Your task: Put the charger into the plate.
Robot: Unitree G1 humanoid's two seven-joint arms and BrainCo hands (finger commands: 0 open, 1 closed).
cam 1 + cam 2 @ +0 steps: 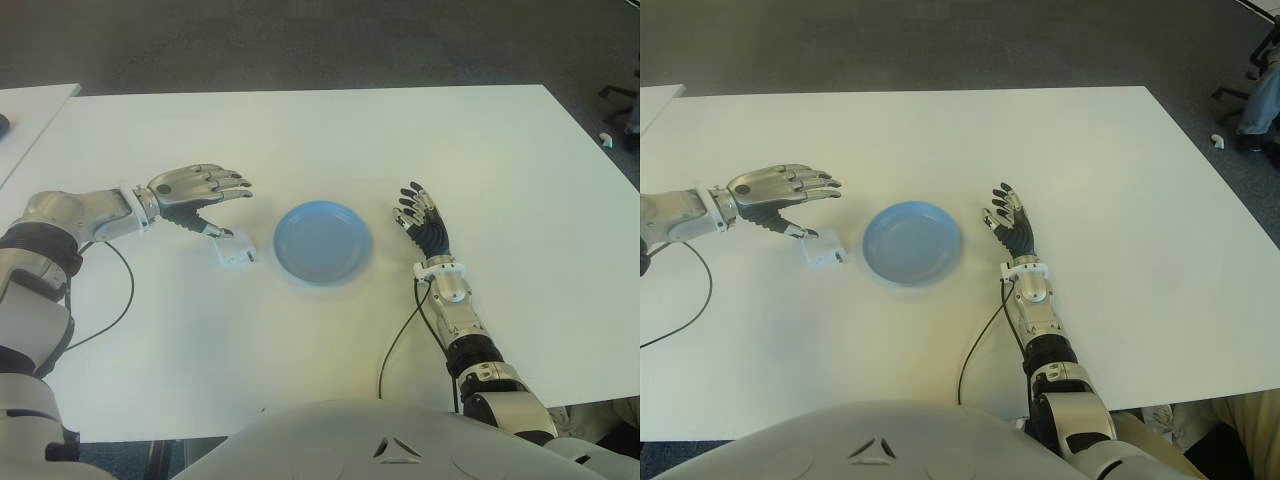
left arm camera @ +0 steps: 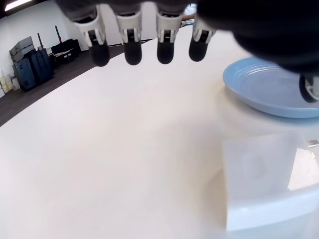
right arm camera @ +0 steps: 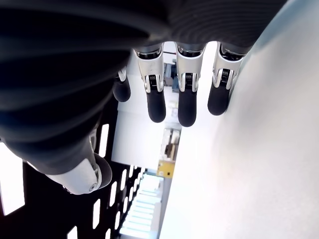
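Observation:
A white cube-shaped charger lies on the white table, just left of the blue plate. My left hand hovers right above and left of the charger, fingers spread, thumb tip close to the charger's top; nothing is held. In the left wrist view the charger fills the near corner and the plate lies beyond it. The plate holds nothing. My right hand shows right of the plate with its fingers slightly curled.
Another white table's corner stands at the far left. A cable loops from my left arm over the table, and a second cable runs from the right wrist. Dark floor lies beyond the table's far edge.

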